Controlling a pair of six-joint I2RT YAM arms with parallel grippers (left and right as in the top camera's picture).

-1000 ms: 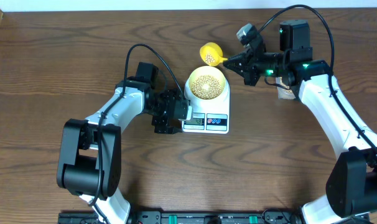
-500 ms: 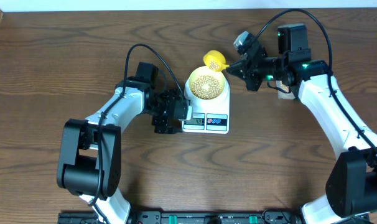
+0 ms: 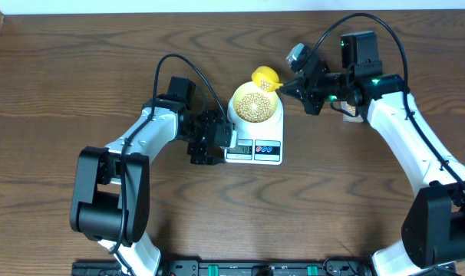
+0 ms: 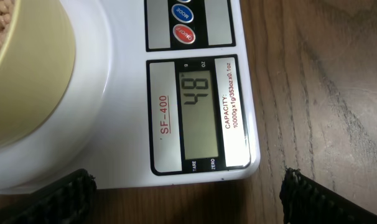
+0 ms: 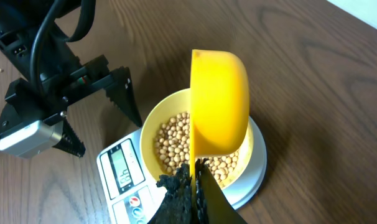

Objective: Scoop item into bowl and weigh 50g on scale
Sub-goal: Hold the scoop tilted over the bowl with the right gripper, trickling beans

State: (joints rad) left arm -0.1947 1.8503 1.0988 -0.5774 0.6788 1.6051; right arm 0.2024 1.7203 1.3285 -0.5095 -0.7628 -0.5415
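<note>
The pale yellow-green bowl (image 3: 255, 100) sits on the white scale (image 3: 255, 149) and holds many tan beans (image 3: 254, 105). In the left wrist view the scale's display (image 4: 199, 112) reads 48. My right gripper (image 3: 294, 83) is shut on the handle of a yellow scoop (image 3: 265, 77), which is tipped on its side over the bowl's far rim. In the right wrist view the scoop (image 5: 218, 102) hangs above the beans (image 5: 176, 140), handle pinched in the jaws (image 5: 195, 180). My left gripper (image 3: 215, 143) is open and empty at the scale's left front corner; its fingertips (image 4: 188, 196) flank the corner.
A small tan object (image 3: 351, 115) lies on the wooden table under the right arm. The scale has blue and red buttons (image 4: 183, 22) beside the display. The left arm's cable (image 3: 171, 65) loops above the table left of the bowl.
My right gripper has lowered the scoop a little toward the bowl and tipped it slightly further over the rim. The left arm has not moved.
</note>
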